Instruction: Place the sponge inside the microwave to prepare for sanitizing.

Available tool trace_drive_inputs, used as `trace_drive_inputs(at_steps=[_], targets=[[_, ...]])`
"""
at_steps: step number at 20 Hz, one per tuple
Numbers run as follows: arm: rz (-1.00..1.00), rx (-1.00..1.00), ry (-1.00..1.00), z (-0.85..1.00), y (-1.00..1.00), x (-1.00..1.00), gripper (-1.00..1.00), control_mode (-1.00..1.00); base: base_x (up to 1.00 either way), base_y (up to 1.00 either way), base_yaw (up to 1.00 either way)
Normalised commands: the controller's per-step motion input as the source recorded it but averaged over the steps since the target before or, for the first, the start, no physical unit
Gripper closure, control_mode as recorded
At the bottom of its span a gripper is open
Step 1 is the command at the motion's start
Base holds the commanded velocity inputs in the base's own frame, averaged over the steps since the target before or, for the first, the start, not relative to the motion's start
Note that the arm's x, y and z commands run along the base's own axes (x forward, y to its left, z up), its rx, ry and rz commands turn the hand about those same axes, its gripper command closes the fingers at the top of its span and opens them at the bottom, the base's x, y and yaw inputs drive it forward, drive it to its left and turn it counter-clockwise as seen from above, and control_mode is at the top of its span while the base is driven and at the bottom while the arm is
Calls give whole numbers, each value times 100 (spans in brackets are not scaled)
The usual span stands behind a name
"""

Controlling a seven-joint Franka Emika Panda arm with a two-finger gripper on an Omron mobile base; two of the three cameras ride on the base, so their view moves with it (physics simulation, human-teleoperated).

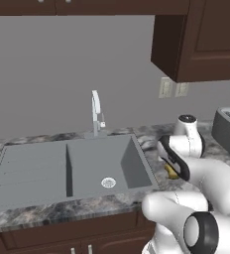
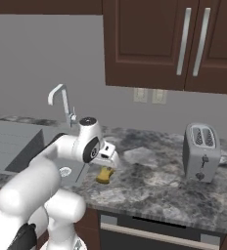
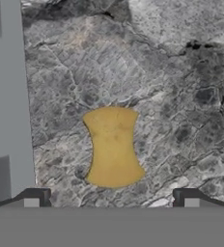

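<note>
Sponge: we identify 1 small mustard-yellow, slightly waisted oblong sponge [image 3: 113, 147] lying flat on the grey-veined marble counter [image 2: 154, 188], just beside the right edge of the grey recessed sink [image 1: 67, 168], between that edge and the silver 2-slot toaster [image 2: 201, 151], which stands well apart toward the counter's right end.

Key relation: in the hand view the sponge lies directly ahead of the 2-finger gripper [image 3: 111, 200], centred between the 2 dark fingertips [image 3: 34, 198]. Its long axis runs along the view's vertical, crosswise to the line joining the tips, so we judge that the jaws would close across the narrow waist.

Jaws: open wide, each tip standing outside the sponge's width. We see nothing held and nothing touched.

Height: in the right base view the gripper hangs just above the sponge, apart from it.

Step in hand: we judge this as the approach to the grasp, with the lift not yet begun.

Next move: we expect a straight descent, then closure on the waist. No rotation of the hand looks necessary.

Risk: we judge the soft block may compress or slip if gripped near an end.
</note>
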Motion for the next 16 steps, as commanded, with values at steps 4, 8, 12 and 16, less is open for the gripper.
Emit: trace_drive_inputs(at_steps=[4, 8, 12, 16], targets=[[0, 0, 2, -32, -1, 1, -100, -100, 0, 0, 0], [1, 0, 2, -29, -2, 13, -100, -100, 0, 0, 0], [2, 0, 3, -17, -11, 27, -100, -100, 0, 0, 0], [2, 0, 5, -10, -13, 28, -100, -100, 0, 0, 0]])
